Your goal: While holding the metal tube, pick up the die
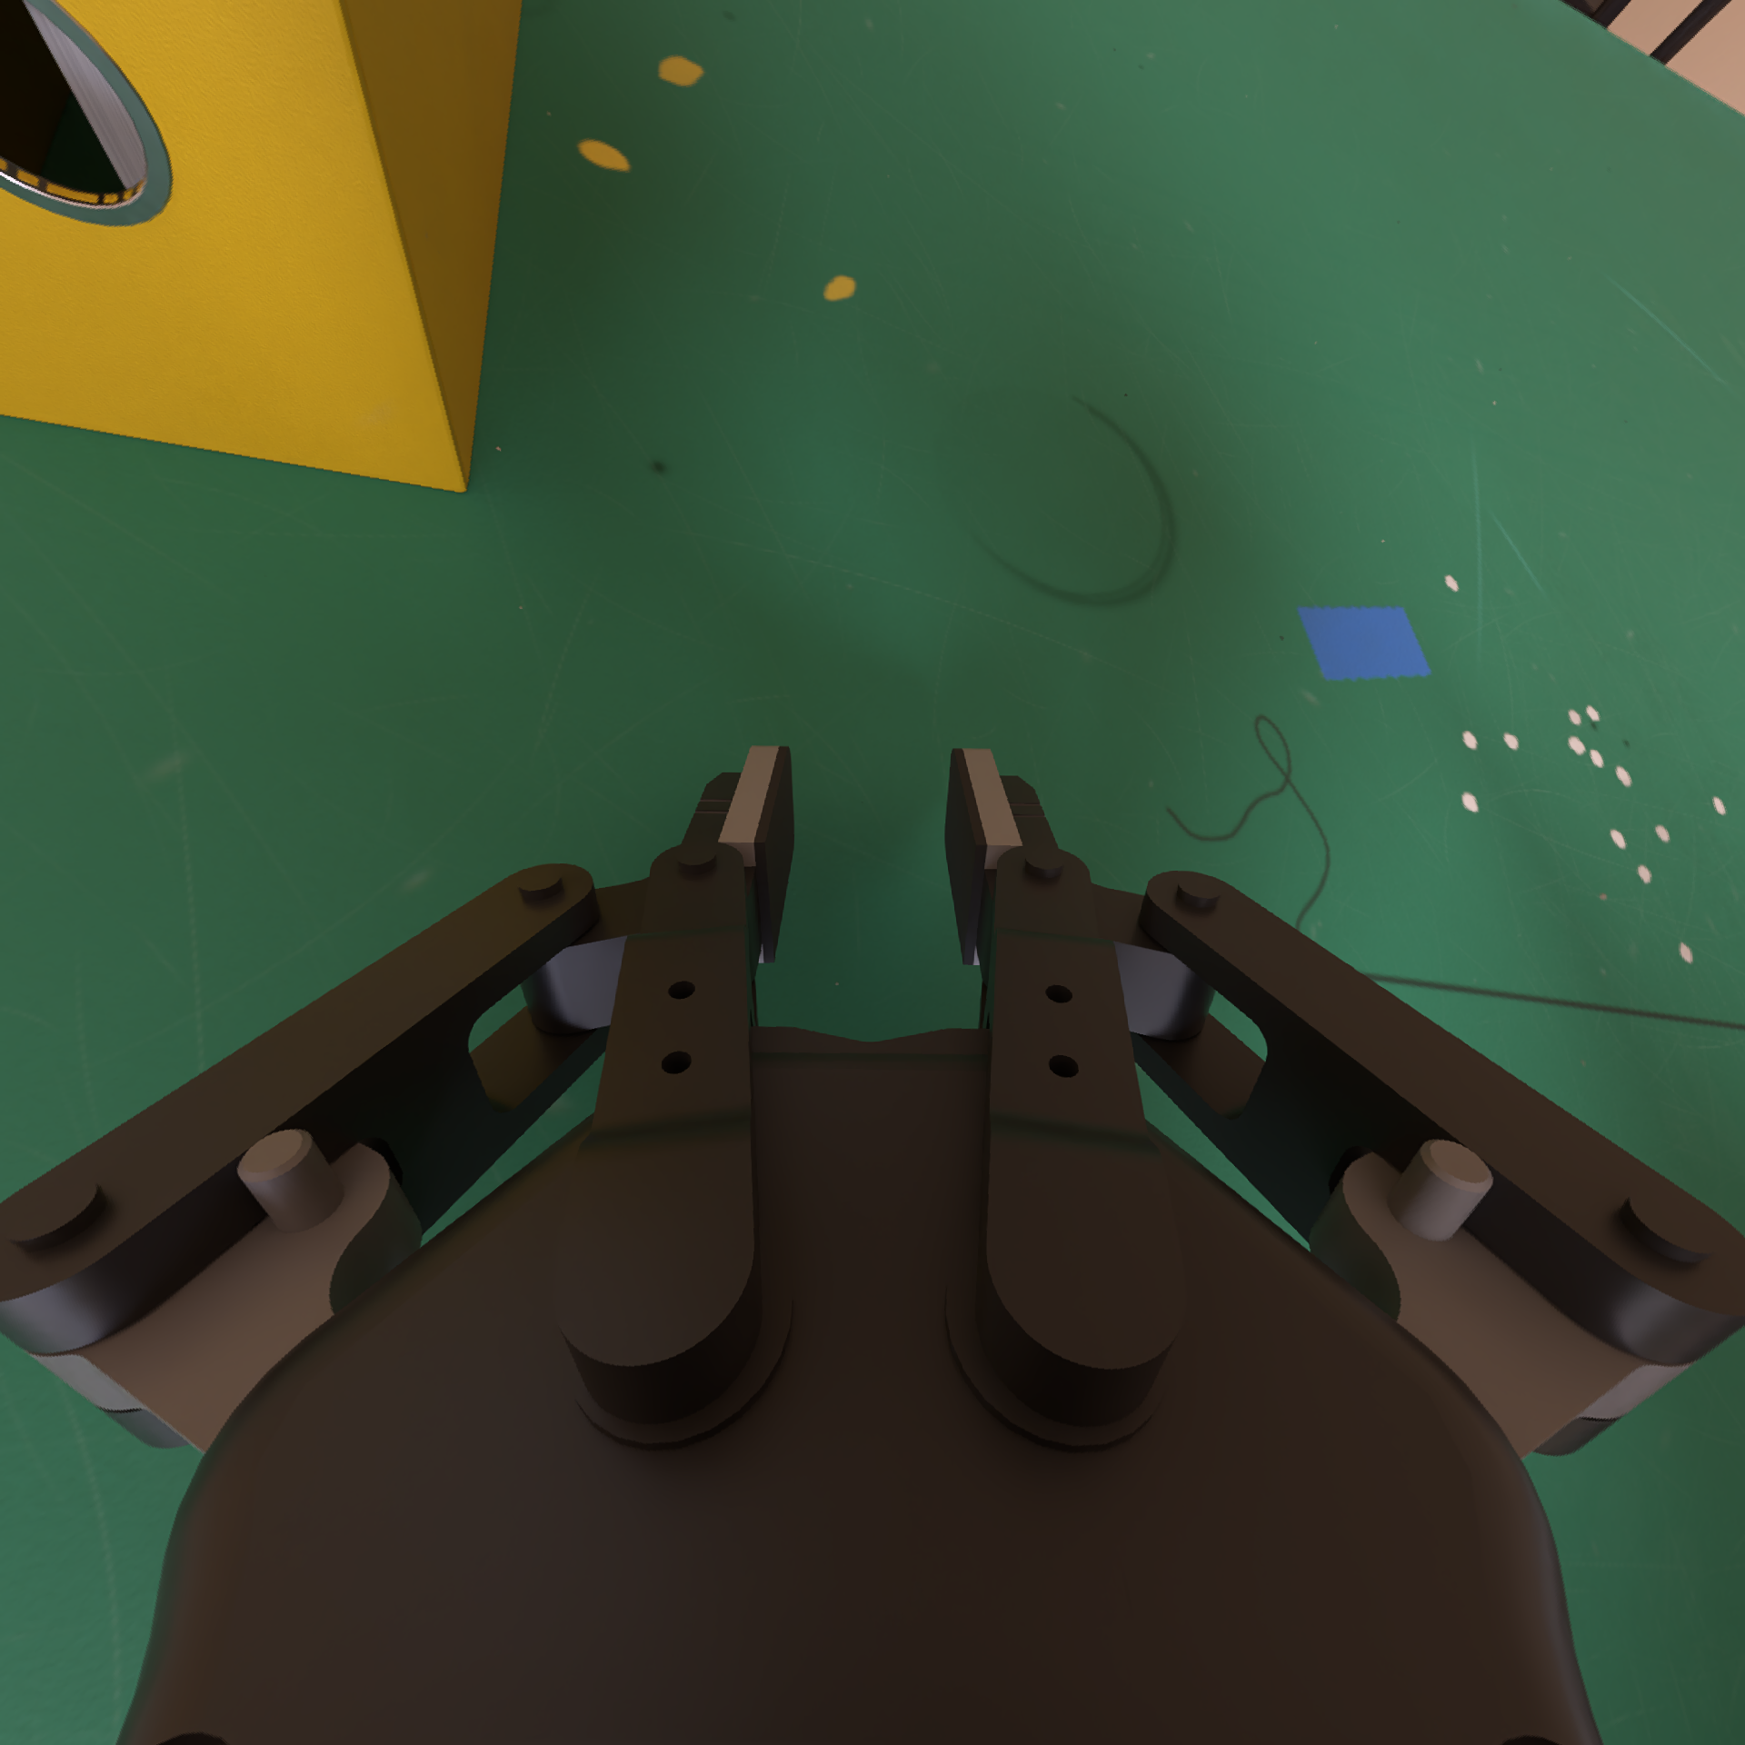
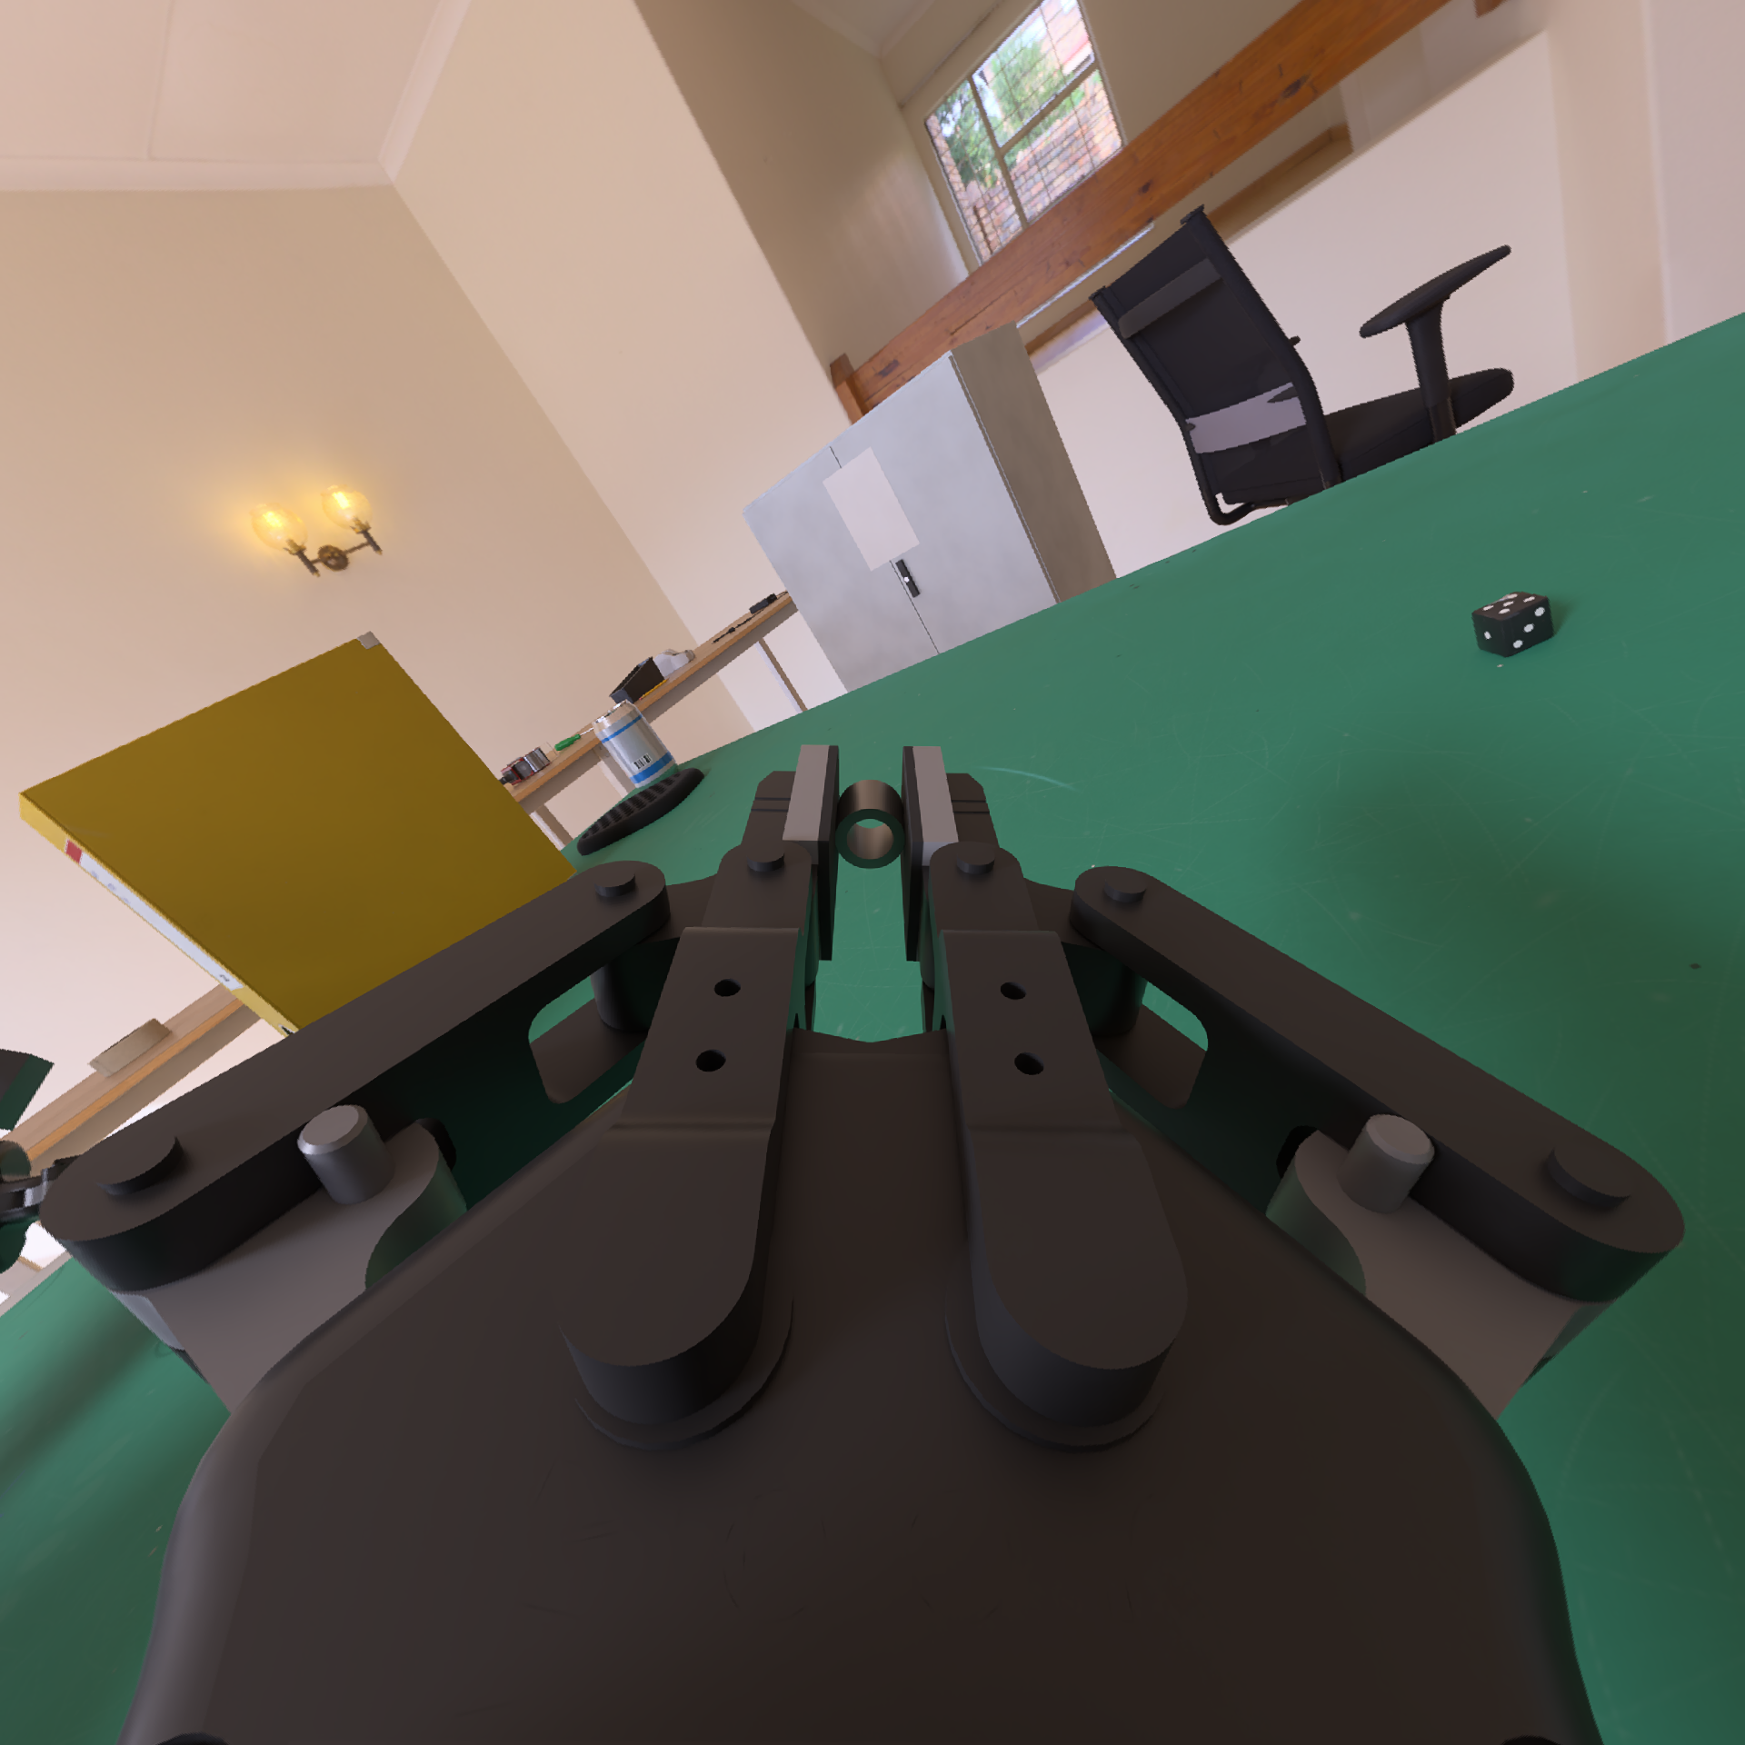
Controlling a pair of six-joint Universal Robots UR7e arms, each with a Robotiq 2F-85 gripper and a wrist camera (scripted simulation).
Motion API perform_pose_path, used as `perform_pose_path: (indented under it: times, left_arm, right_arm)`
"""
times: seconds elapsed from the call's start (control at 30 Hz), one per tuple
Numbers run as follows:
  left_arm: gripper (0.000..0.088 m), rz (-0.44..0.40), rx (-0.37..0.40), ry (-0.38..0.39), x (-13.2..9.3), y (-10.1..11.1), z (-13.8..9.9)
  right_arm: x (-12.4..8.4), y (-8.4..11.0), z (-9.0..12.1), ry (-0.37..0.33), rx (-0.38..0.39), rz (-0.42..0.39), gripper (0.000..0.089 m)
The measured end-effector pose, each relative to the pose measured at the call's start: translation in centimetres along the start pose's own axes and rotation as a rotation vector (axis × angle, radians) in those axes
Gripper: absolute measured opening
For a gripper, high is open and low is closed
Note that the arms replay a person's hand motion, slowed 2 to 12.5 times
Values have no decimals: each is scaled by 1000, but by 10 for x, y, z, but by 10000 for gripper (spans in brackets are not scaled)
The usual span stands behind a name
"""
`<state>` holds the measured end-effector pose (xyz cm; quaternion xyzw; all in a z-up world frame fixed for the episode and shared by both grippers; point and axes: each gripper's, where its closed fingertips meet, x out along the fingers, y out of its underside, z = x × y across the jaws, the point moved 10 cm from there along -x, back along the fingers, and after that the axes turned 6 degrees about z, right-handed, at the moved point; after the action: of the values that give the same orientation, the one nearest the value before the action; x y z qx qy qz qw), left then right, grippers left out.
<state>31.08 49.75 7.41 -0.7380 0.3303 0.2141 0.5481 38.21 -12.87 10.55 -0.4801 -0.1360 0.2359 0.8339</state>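
Observation:
In the right wrist view my right gripper [image 2: 870, 803] is shut on a short dark metal tube [image 2: 870, 831], seen end-on between the pads, just above the green table [image 2: 1322, 850]. A black die [image 2: 1514, 624] with white pips lies on the table far ahead to the right. In the left wrist view my left gripper [image 1: 870, 803] is open and empty, looking down at the green table [image 1: 850, 425]. The die is not in the left wrist view.
A large yellow box [image 1: 236, 264] with a round metal-rimmed hole [image 1: 76, 123] stands upper left of the left gripper; it also shows in the right wrist view [image 2: 283, 831]. A blue patch [image 1: 1363, 642] and paint specks mark the table. An office chair [image 2: 1303, 378] stands beyond the table's edge.

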Motion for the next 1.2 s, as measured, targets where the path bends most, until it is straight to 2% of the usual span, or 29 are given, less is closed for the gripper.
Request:
perform_pose_path:
  times: [0.47, 1.2]
  left_arm:
    - [298, 11, -4, -8, 1, 0, 0]
    - [300, 12, -3, 4, 1, -1, 0]
  right_arm:
    - [-1, -1, -4, 7, 24, -1, 118]
    - [2, -1, -5, 24, 16, 35, 118]
